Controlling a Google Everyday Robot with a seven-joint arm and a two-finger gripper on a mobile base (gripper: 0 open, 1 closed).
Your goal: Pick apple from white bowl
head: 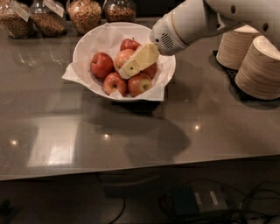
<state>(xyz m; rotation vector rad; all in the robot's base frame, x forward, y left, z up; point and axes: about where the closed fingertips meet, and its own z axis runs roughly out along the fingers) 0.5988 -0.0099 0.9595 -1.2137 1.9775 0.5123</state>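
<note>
The white bowl (89,41), wide and lined with crinkled white paper, stands on the grey counter and holds several apples. The apple (122,56), pale orange-red and the largest, lies in the middle of the pile. Darker red apples lie to its left (100,64) and behind it (130,44). An apple with a yellow-green patch (140,84) lies at the front. My gripper (127,70), pale yellow on a white arm (188,22), reaches in from the upper right. It is down in the bowl, over the right front side of the pale apple and partly covering it.
Stacks of beige paper bowls (262,65) stand at the right on a dark mat. Glass jars of dry food (85,13) line the back edge behind the bowl. Cables and a box (201,199) lie on the floor below the counter's front edge.
</note>
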